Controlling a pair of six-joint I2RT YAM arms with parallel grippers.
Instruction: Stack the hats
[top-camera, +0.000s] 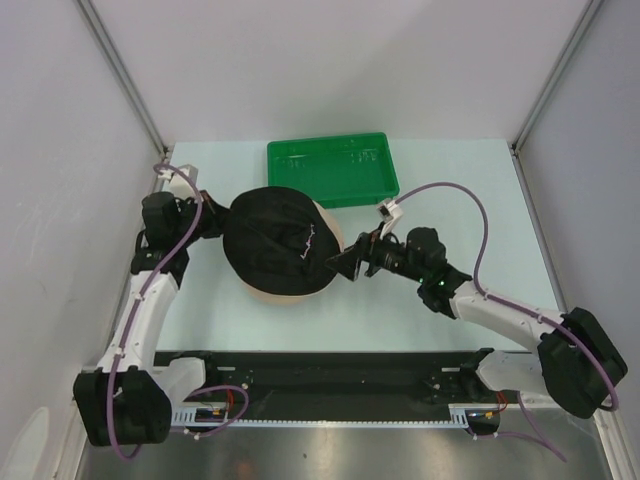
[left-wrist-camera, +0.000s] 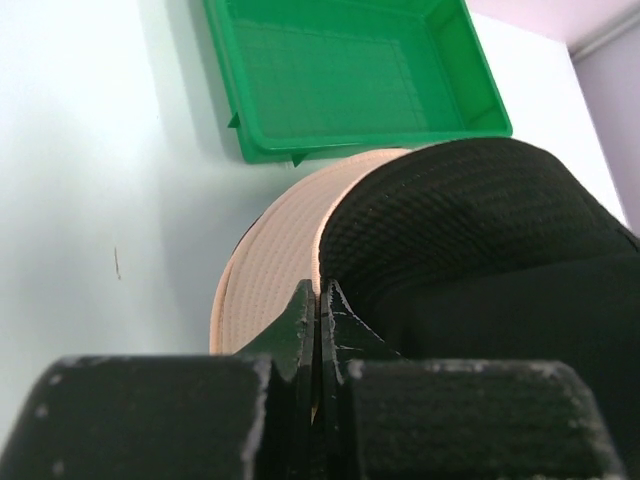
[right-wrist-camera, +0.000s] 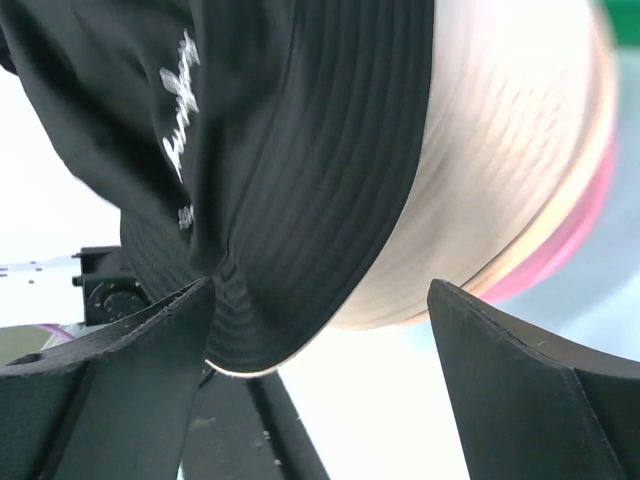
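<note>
A black hat (top-camera: 280, 240) lies over a beige hat (top-camera: 278, 294) at the table's middle, and in the right wrist view a pink hat (right-wrist-camera: 572, 248) shows as a rim under the beige hat (right-wrist-camera: 500, 150). My left gripper (top-camera: 221, 222) is shut at the stack's left edge. Its fingertips (left-wrist-camera: 318, 292) meet where the black hat (left-wrist-camera: 470, 220) lies against the beige hat (left-wrist-camera: 270, 250), pinching the black brim. My right gripper (top-camera: 346, 262) stands open at the stack's right side. The black hat's brim (right-wrist-camera: 290, 200) hangs loose between its spread fingers (right-wrist-camera: 320, 290).
A green plastic tray (top-camera: 335, 170) sits just behind the hats, also in the left wrist view (left-wrist-camera: 350, 80). White walls close in the table on the left, right and back. The arms' black base rail (top-camera: 330, 375) runs along the near edge.
</note>
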